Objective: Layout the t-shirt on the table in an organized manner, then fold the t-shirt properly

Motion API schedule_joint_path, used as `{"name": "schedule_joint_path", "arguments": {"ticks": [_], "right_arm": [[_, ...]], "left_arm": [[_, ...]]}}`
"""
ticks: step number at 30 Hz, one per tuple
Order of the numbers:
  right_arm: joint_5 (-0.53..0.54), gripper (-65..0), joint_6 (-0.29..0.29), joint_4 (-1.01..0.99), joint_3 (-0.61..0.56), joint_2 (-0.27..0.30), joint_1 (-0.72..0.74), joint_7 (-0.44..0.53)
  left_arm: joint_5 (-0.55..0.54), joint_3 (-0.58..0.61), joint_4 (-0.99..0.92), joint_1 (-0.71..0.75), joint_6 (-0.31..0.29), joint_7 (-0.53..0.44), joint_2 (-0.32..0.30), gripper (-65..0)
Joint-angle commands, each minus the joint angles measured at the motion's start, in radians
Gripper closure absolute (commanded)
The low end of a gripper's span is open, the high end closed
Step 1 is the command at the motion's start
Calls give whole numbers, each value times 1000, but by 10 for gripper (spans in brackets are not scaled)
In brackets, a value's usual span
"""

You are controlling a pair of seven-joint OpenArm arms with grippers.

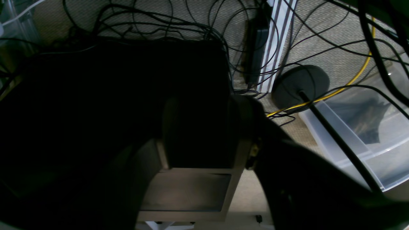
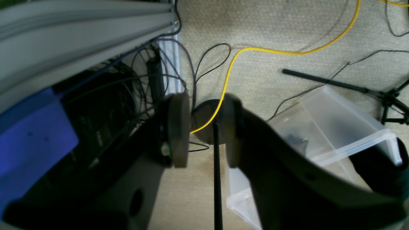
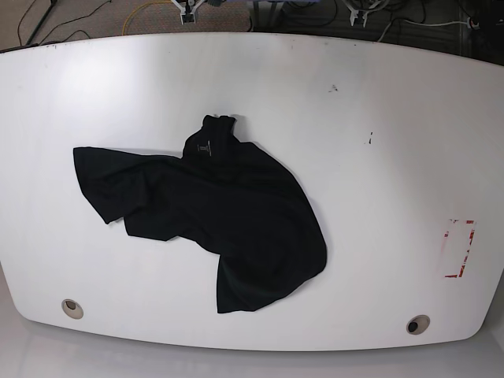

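Right gripper [image 2: 201,131]: seen mainly from its wrist camera, raised off the work surface and looking down at carpet. Jaws stand apart with a clear gap; nothing between them, nothing touched. Through the gap show a yellow cable [image 2: 228,80] and a thin black pole [image 2: 217,179]. A clear plastic bin [image 2: 322,127] sits on the floor just beside.

Left gripper [image 1: 199,131]: wrist view very dark. Two pale fingers [image 1: 239,134] frame a dark space between them; jaws look parted, and I cannot tell whether anything is inside. Beyond them, tangled black cables [image 1: 191,32], a round stand base [image 1: 300,83], and a second look at the bin.

Only the tips of both arms appear in the base view, at its top edge.

T-shirt [image 3: 228,213]: lies crumpled on the table [image 3: 378,157], left of centre in the base view. One part spreads out toward the left edge, the body bunches toward the near edge, and the neck with its grey label [image 3: 205,147] points to the far side. All cloth lies inside the table edges.

Open room: the whole right third of the tabletop is bare white, apart from small scuffs and the red-marked rectangle [image 3: 459,248] near the right rim. Two grommet holes [image 3: 72,308] sit along the near edge, clear of the cloth.
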Motion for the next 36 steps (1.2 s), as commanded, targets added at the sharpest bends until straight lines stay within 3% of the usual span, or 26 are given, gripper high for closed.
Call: {"name": "schedule_joint_path", "arguments": {"ticks": [1,17,36], "right_arm": [[-6,-173,-10,-3,7,7,-4,13],[-12,-164,-50,-42,5,11,39,27],[0,-171,-31,-59,0,4,56,11]], "left_arm": [[7,-1,-1,3,0,5,-4,-240],[7,-1,-1,-2,-5,4,-6,-244],[-4,-2,1,17,2,-17,-9,-235]]}}
